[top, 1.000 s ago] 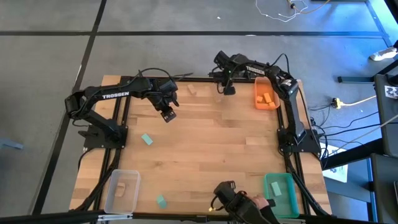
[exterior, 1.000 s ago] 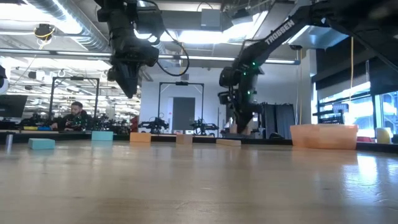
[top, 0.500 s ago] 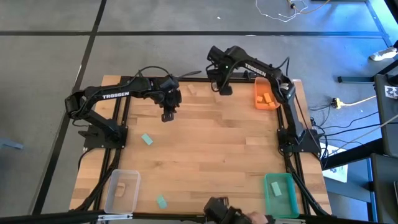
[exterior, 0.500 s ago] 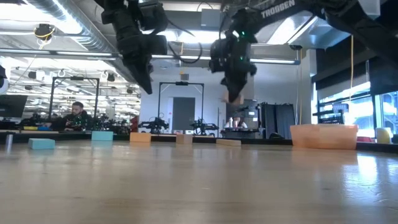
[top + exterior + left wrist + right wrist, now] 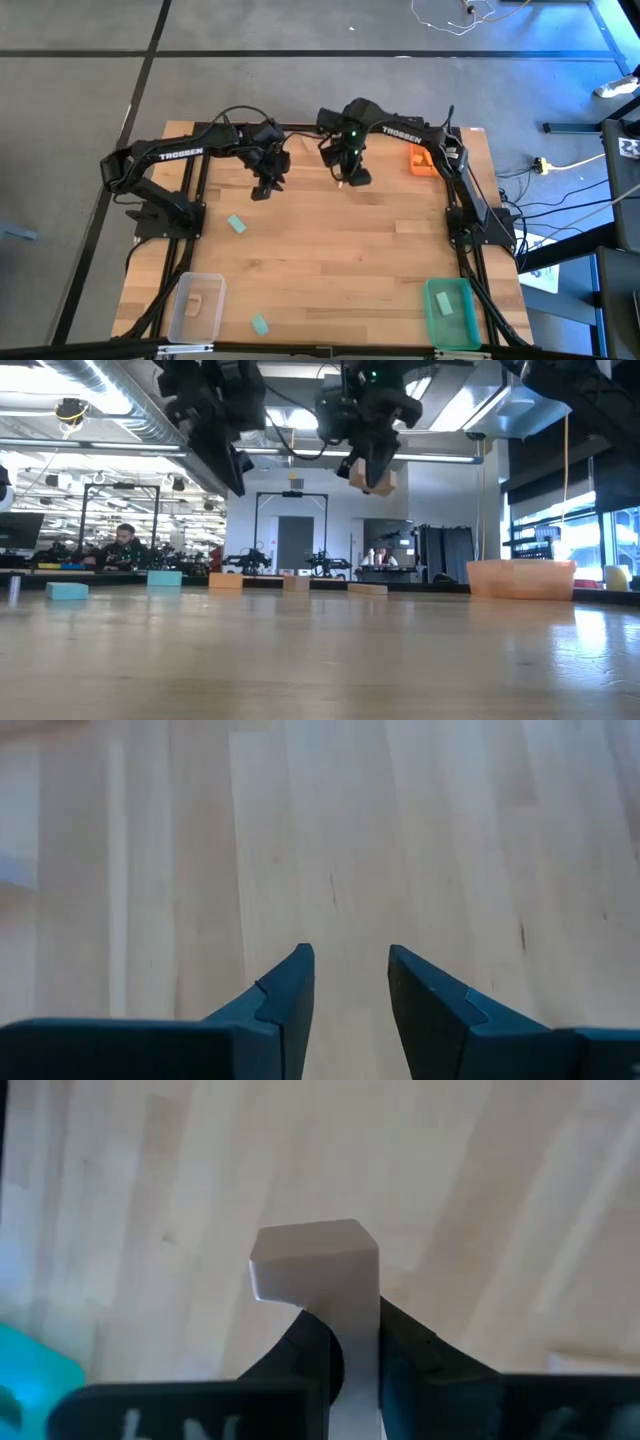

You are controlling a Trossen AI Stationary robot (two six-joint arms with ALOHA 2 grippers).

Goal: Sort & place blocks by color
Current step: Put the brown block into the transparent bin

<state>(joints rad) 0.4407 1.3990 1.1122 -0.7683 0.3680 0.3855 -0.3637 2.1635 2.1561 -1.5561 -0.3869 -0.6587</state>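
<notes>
Pale wood block point(image 5: 318, 1270) rides pinched in the right gripper point(image 5: 372, 478) — lifted clear for carrying to its bin; left gripper point(image 5: 347, 982) hangs parted, empty.

Place: a robotics lab or open workshop hall.
Ceiling: exposed ducts point(image 5: 110, 415) and strip lights are running overhead.
Background: more robot rigs point(image 5: 325, 563) seem to be standing far off, though they are small.
People: a person point(image 5: 122, 546) is sitting at a distant bench.
Floor: cables point(image 5: 560, 195) are trailing over grey concrete beside the wooden surface point(image 5: 330, 260).
</notes>
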